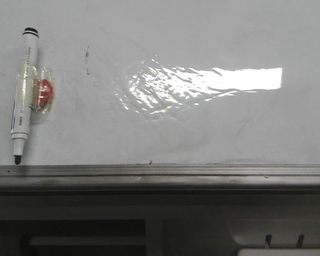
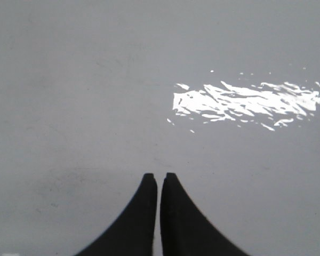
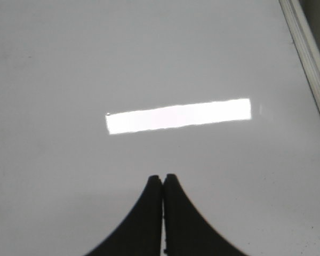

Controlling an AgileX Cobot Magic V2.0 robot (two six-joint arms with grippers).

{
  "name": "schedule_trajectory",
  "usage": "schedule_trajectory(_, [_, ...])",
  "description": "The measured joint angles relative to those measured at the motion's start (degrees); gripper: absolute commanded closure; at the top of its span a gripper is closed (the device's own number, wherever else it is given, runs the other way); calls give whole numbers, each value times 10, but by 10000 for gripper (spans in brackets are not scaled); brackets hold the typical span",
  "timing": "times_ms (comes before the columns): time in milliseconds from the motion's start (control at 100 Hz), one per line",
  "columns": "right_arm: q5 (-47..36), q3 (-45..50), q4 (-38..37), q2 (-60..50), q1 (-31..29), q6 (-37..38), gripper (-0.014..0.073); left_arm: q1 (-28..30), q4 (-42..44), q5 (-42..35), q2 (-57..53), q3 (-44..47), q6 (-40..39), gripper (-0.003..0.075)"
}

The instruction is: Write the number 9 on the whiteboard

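The whiteboard (image 1: 202, 128) fills the front view, glossy white with a bright glare patch. A white marker (image 1: 24, 93) with a black uncapped tip lies on it at the far left, tip toward the rail, with a red piece (image 1: 42, 92) taped to its side. No drawn number 9 shows on the board. Neither gripper shows in the front view. My left gripper (image 2: 159, 177) is shut and empty over bare board (image 2: 96, 80). My right gripper (image 3: 163, 177) is shut and empty over bare board (image 3: 69, 69).
A grey metal tray rail (image 1: 160, 172) runs along the board's near edge; it also shows in the right wrist view (image 3: 308, 53). Faint grey dashed smudges (image 1: 88, 57) sit right of the marker. Grey robot housing (image 1: 202, 224) lies below the rail.
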Motion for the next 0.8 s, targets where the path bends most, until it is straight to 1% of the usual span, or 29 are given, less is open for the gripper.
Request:
schedule_trajectory(80, [11, 0, 9, 0, 9, 1, 663, 0, -3, -2, 0, 0, 0, 741])
schedule_trajectory(160, [48, -13, 35, 0, 17, 1, 663, 0, -16, 9, 0, -6, 0, 741])
schedule_trajectory(280, [112, -56, 51, 17, 21, 1, 663, 0, -19, 84, 2, -50, 0, 741])
schedule_trajectory(350, [144, -83, 65, 45, 21, 1, 663, 0, -19, 112, 14, -84, 0, 741])
schedule_trajectory(470, [178, -121, 106, 103, 21, 2, 663, 0, -19, 107, 37, -114, 0, 740])
schedule_trajectory(600, [186, -134, 115, 151, 23, 2, 663, 0, -19, 95, 51, -118, 0, 727])
schedule_trajectory(650, [186, -135, 116, 158, 23, 2, 663, 0, -19, 93, 56, -118, 0, 682])
schedule_trajectory(670, [186, -135, 116, 161, 23, 2, 663, 0, -19, 91, 58, -118, 0, 642])
schedule_trajectory(690, [185, -135, 116, 162, 23, 2, 663, 0, -19, 91, 61, -118, 0, 618])
schedule_trajectory(720, [183, -135, 117, 163, 23, 2, 663, 0, -19, 91, 64, -118, 0, 565])
schedule_trajectory(770, [178, -135, 117, 163, 23, 2, 663, 0, -19, 87, 71, -118, 0, 447])
schedule_trajectory(790, [176, -135, 117, 164, 23, 2, 663, 0, -19, 87, 72, -118, 0, 419])
schedule_trajectory(800, [175, -135, 117, 164, 23, 2, 663, 0, -19, 85, 74, -118, 0, 393])
